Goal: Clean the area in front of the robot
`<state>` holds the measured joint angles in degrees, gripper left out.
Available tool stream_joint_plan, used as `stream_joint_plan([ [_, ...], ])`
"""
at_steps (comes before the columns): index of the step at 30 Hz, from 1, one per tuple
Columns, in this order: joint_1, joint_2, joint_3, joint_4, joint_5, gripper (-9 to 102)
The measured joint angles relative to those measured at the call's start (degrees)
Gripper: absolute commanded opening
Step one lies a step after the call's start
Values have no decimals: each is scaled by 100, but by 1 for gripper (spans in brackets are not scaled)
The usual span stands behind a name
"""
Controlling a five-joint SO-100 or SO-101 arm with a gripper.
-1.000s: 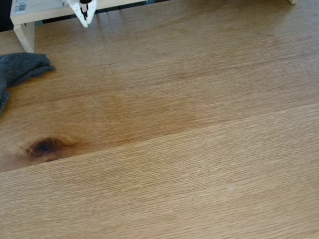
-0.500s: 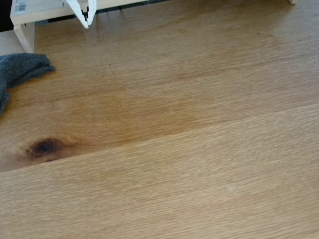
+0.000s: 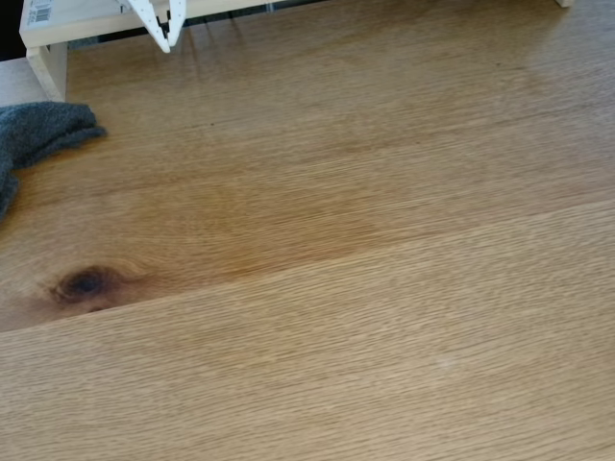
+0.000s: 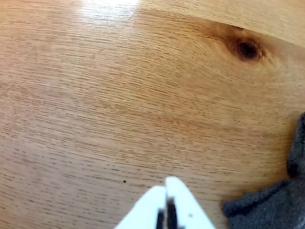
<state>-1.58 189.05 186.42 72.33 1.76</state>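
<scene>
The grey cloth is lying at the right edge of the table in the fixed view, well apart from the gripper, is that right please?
Not quite: in the fixed view the grey cloth lies at the left edge of the table, not the right. It is indeed apart from the gripper, which sits at the top of that view.

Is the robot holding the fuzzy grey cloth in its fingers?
No, in the wrist view the grey cloth lies on the wooden tabletop off to the right of the gripper, with nothing between its fingers.

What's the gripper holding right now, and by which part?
Nothing. The gripper hangs over bare tabletop with nothing between its tips; the grey cloth lies apart from it, untouched.
</scene>
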Motion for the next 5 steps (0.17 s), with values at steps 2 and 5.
stream_joint_plan([
  [2, 0, 0, 0, 0, 0, 0],
  [5, 0, 0, 0, 0, 0, 0],
])
